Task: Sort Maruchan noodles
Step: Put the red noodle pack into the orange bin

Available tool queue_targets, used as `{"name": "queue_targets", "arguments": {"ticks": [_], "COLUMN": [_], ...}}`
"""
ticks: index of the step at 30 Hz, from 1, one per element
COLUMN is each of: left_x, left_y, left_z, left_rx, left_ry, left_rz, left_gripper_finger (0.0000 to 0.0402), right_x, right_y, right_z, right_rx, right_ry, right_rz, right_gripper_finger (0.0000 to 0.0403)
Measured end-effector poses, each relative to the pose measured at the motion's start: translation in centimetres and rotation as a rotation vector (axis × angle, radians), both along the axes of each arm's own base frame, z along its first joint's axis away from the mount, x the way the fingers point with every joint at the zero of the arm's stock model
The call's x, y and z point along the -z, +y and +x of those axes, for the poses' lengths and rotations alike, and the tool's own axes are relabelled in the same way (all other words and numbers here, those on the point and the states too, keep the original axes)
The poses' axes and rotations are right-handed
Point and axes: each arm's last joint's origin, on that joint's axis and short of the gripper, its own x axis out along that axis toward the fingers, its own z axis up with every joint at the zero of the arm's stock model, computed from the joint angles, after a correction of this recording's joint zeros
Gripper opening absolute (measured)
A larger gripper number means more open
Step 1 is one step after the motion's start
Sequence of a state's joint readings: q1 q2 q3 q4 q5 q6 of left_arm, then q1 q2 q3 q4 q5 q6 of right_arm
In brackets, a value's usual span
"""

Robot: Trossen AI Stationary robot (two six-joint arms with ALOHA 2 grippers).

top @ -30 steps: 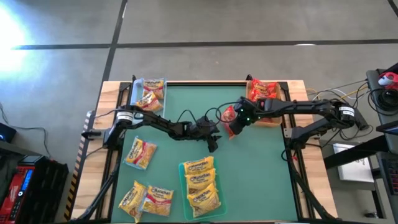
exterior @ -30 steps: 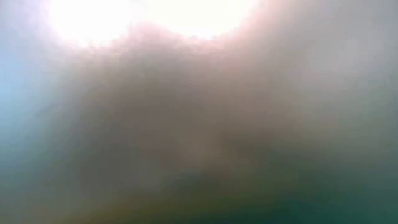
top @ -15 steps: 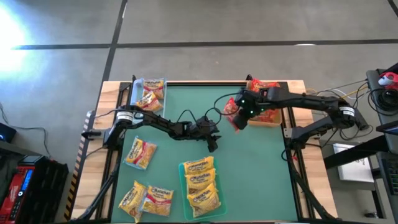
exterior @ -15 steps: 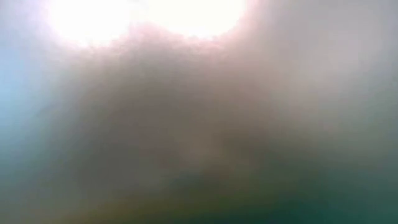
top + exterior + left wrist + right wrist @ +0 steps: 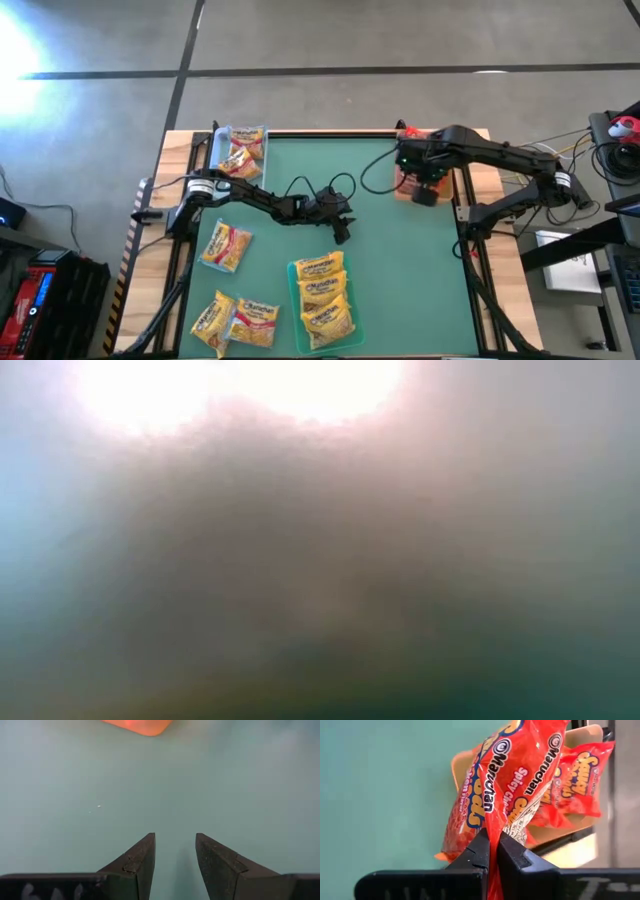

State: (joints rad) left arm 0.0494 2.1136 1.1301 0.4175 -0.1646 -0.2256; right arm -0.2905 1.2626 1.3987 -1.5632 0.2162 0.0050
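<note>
A red Maruchan noodles packet (image 5: pixel 515 775) is in my right gripper (image 5: pixel 492 842), which is shut on it and points steeply down over the tan tray (image 5: pixel 580 735) at the table's far right. Another red packet (image 5: pixel 580 775) lies in that tray. In the high view my right arm (image 5: pixel 425 165) hides the held packet. My left gripper (image 5: pixel 343 232) hovers open over the green mat's middle with nothing between its fingers (image 5: pixel 137 862). Yellow packets fill the green tray (image 5: pixel 322 300). The low view is a blur. My right gripper pinches the red packet's crimped edge (image 5: pixel 491 827) between its two fingers. The fingers come from above, pointing down. The packet hangs below them, lifted clear, its lower end over the tan tray.
A clear tray (image 5: pixel 243 150) with orange-and-white packets stands at the far left corner. Loose yellow packets lie on the mat's left (image 5: pixel 226 245) and near left (image 5: pixel 237 320). Bare green mat (image 5: pixel 400 270) spreads between the two arms.
My right gripper has risen and drawn back toward the table's far right, over the tan tray, tipping and rolling until it points down. The red packet went with it, lifted from beside the tray until it hangs over it.
</note>
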Motion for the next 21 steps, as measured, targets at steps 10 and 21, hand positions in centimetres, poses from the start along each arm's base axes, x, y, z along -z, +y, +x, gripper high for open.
{"name": "queue_targets", "arguments": {"ticks": [10,21], "left_x": [0.0,0.0], "left_y": [0.0,0.0], "left_z": [0.0,0.0], "left_rx": [0.0,0.0], "left_ry": [0.0,0.0], "left_rz": [0.0,0.001], "left_gripper_finger": [0.0125,0.0125], "right_x": [2.0,4.5], "right_y": [0.0,0.0], "right_z": [-0.3,-0.8], "right_rx": [-0.2,-0.3], "right_ry": [0.144,0.279], "right_rz": [0.004,-0.004], "right_gripper_finger": [0.0008,0.0008]}}
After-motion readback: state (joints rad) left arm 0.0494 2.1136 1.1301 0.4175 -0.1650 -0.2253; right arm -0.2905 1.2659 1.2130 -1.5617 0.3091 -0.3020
